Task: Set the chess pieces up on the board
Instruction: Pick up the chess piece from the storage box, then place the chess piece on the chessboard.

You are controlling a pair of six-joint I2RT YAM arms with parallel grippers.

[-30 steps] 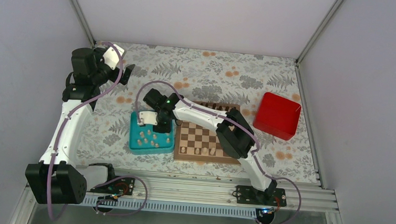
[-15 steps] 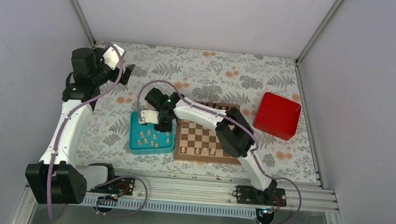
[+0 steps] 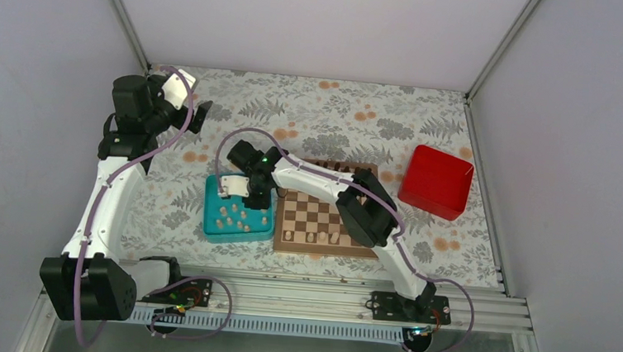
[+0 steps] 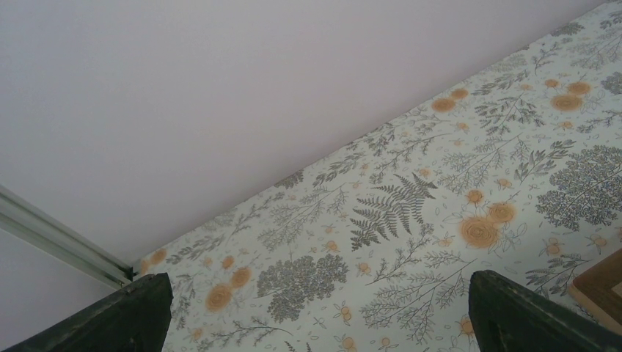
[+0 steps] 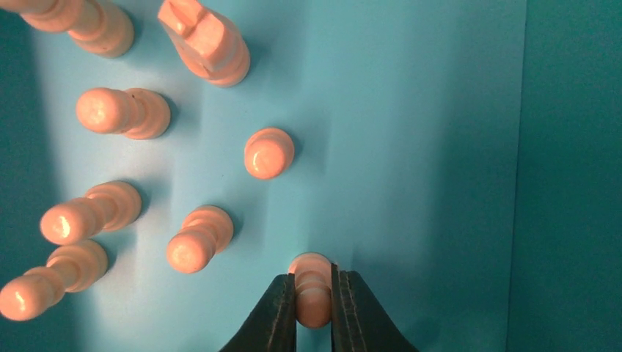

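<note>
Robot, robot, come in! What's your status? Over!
Left gripper open, empty, far left. Right gripper jaws shut on a pale piece in the teal tray. Board right beside; neighbouring pieces stand apart.

White arm links (image 3: 106,203), black joints (image 3: 131,97), purple cables (image 3: 189,111), dark tapered fingers (image 5: 275,317)

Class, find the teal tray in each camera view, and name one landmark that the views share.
Top external: teal tray just left of the board.
Left wrist: not in it.
Right wrist: its floor fills the frame.
Shared landmark: pale chess pieces standing in it, one clamped by the right gripper.
</note>
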